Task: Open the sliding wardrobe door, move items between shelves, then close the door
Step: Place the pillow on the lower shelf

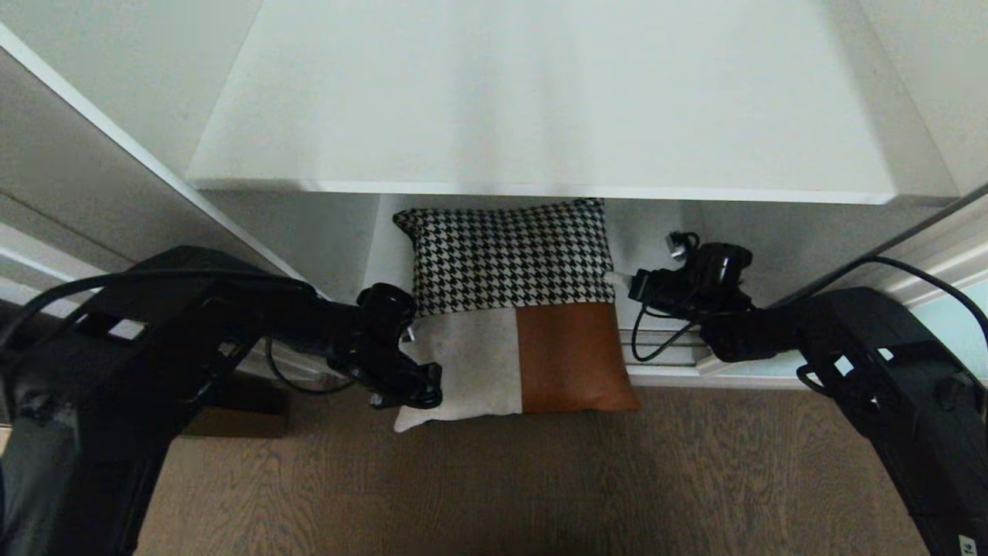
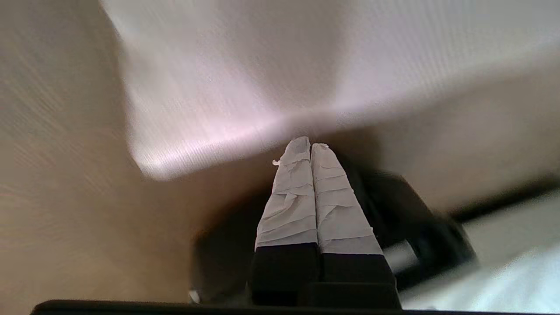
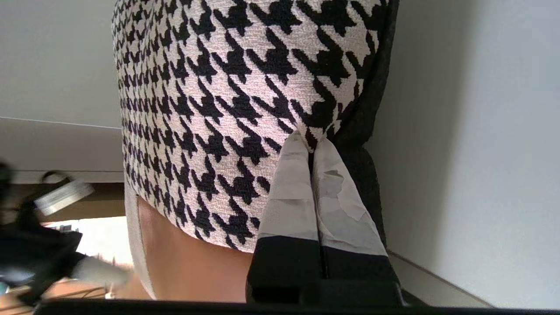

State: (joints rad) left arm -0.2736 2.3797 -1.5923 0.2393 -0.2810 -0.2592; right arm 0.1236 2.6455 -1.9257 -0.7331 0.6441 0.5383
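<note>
The item (image 1: 509, 262) is a soft cushion-like piece: houndstooth at the back, beige and rust-orange in front. It lies on the low shelf (image 1: 671, 376), jutting over the floor. My left gripper (image 1: 423, 392) is at its front left, shut, with the taped tips (image 2: 310, 146) meeting the beige edge (image 2: 240, 87). At its right side my right gripper (image 1: 621, 282) is shut, pinching the houndstooth edge (image 3: 218, 87) between its fingertips (image 3: 311, 141). The upper shelf (image 1: 540, 100) hangs over the item's back half. A strip of the pale aqua sliding wardrobe door (image 1: 955, 336) shows at far right.
Brown wood-grain floor (image 1: 540, 479) fills the foreground. A small brown box (image 1: 239, 409) sits on the floor under my left arm. The wardrobe's white side wall (image 3: 481, 131) stands close beside the right gripper. A grey panel (image 1: 77, 177) slants along the left.
</note>
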